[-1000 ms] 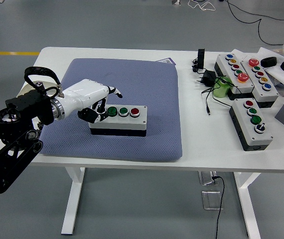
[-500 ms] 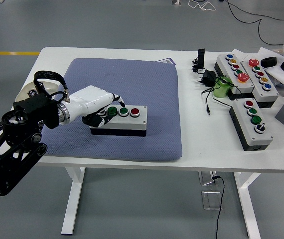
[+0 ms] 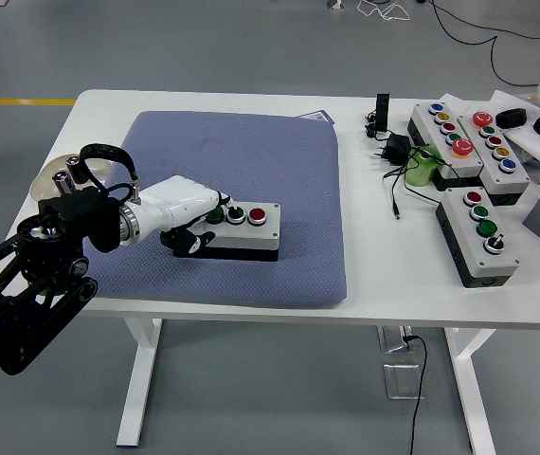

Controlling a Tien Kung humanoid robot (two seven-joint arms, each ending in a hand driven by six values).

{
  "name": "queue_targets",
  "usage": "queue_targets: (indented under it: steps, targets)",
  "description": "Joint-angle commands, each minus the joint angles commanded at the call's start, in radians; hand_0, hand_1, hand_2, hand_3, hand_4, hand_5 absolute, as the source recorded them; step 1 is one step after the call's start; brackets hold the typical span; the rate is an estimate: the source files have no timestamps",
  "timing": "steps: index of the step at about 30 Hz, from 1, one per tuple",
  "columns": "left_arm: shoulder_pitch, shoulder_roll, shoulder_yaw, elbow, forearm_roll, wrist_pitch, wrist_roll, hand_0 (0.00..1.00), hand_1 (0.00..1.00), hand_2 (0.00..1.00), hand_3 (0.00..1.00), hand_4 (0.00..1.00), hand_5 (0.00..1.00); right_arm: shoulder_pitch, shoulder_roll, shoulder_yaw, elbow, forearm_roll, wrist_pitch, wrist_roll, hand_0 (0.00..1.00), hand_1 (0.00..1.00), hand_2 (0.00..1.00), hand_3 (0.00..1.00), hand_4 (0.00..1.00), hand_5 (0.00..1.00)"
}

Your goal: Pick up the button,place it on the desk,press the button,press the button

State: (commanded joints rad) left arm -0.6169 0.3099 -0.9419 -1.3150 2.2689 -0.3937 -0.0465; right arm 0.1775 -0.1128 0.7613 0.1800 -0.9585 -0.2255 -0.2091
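Lower and nearer than a second ago, the left hand (image 3: pixel 192 220) has sunk from above the button box's (image 3: pixel 237 234) left end onto it, and the arm behind it has dropped toward the table's near-left side. Its fingers (image 3: pixel 215 204) are curled and bunched over the left end of the box, covering the leftmost button; the dark fingertips reach to just beside the green button (image 3: pixel 236 211), while the thumb side wraps the box's near-left corner. Whether the fingers press the covered button or only rest on it cannot be told. To the right of the green button sits the red button (image 3: pixel 257 213), uncovered. This grey box with its black base lies on the blue-grey cushion (image 3: pixel 279 152), toward the cushion's near middle, and the cushion lies on the white table (image 3: pixel 365 275). Behind the hand, the white forearm shell (image 3: pixel 161 204) joins the black arm (image 3: pixel 33 275), which enters from the left edge. Well apart at the far right of the table stand three more button boxes (image 3: pixel 478 232) among black cables (image 3: pixel 398 161).
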Motion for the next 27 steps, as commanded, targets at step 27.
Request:
queue_targets:
  steps: [27]
  targets:
    - [-0.062,-0.075,0.030,0.046,0.000,0.051,0.007,0.021,0.002,0.044,0.754,0.559,0.002,-0.002,-0.001,0.000,0.000,-0.004,0.001,0.000,0.640,0.567,0.618,0.626,0.231,0.237]
